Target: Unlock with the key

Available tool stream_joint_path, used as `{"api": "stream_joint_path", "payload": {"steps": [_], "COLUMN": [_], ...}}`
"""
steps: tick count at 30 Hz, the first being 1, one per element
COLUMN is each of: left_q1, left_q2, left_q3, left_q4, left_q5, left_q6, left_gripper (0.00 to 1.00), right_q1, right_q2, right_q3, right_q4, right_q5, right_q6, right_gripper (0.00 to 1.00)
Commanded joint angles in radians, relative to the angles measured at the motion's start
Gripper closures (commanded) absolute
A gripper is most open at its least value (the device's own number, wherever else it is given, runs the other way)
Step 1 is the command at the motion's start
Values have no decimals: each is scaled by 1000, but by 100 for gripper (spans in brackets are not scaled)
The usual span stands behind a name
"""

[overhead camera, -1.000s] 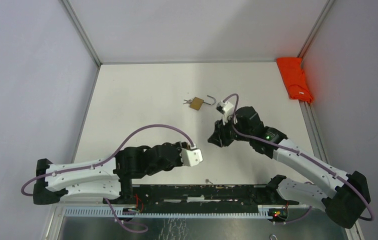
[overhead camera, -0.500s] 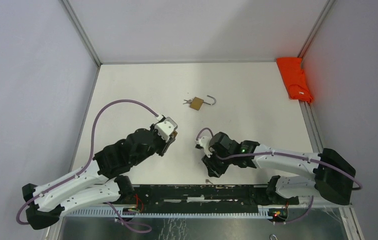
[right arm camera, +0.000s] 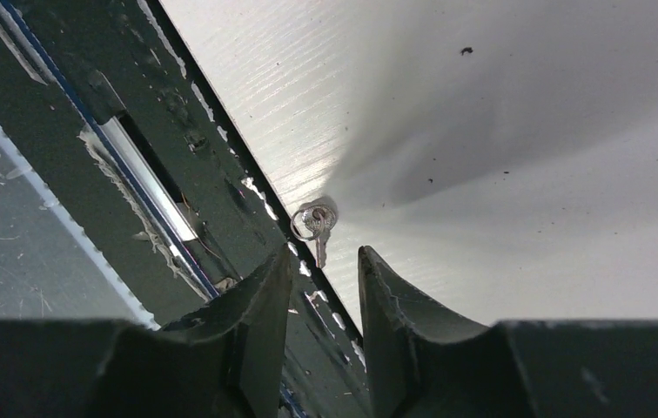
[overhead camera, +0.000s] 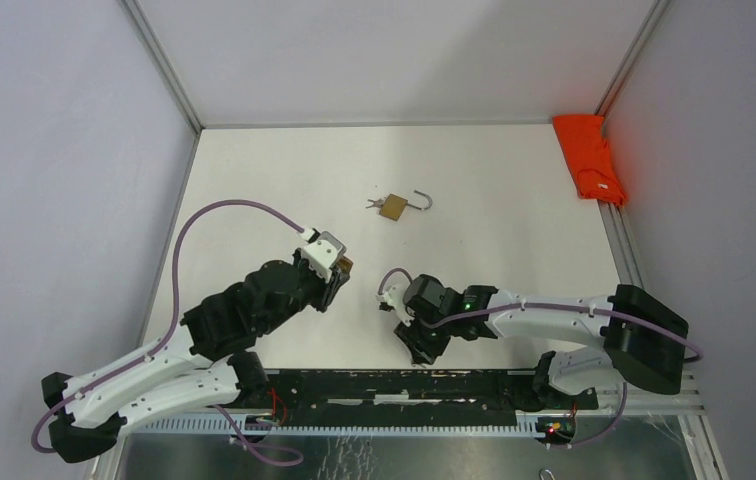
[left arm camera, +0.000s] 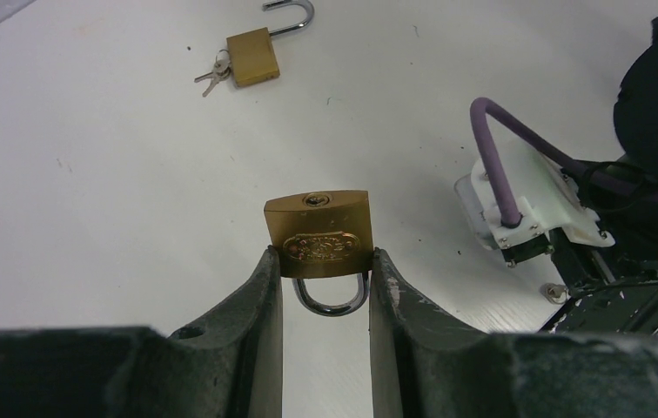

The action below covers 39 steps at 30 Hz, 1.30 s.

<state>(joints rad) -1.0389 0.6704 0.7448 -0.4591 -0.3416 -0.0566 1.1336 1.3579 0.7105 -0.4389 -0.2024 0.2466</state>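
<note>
My left gripper (overhead camera: 339,268) (left arm camera: 319,261) is shut on a closed brass padlock (left arm camera: 317,233), held by its body above the table with the keyhole end pointing away and the shackle toward the wrist. A small silver key (right arm camera: 312,225) with a ring lies on the white table at the edge of the black rail. My right gripper (overhead camera: 420,345) (right arm camera: 324,261) is open and empty, its fingertips just short of the key, pointing down at it. In the top view the key is hidden under the right gripper.
A second brass padlock (overhead camera: 392,207) (left arm camera: 252,57) lies open at the far middle with keys in it. An orange cloth (overhead camera: 589,158) lies at the far right. The black rail (overhead camera: 404,385) (right arm camera: 134,174) runs along the near edge.
The right arm pulled back from beside the open padlock to the near edge, over the key. The left arm swung up and left with its padlock, then shifted slightly.
</note>
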Motion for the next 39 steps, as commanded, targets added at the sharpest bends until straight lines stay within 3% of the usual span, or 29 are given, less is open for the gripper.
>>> {"api": "stream_joint_path", "payload": {"steps": [1, 11, 28, 39], "left_q1": [3, 3, 2, 3], "left_q2": [-15, -79, -175, -177], "left_q3": [1, 4, -10, -16], "left_q4": [85, 68, 35, 42], "left_q5": [-9, -25, -51, -47], "left_q6": [-39, -45, -55, -53], "left_gripper": [98, 98, 98, 98], "right_q1": [13, 25, 83, 88], "right_q2": [19, 115, 171, 223], "right_q3": [41, 80, 115, 136], "right_q4": [34, 53, -65, -45], "right_q5": [-11, -28, 121, 153], "right_q6": [28, 46, 78, 74], "right_gripper": [59, 62, 63, 74]}}
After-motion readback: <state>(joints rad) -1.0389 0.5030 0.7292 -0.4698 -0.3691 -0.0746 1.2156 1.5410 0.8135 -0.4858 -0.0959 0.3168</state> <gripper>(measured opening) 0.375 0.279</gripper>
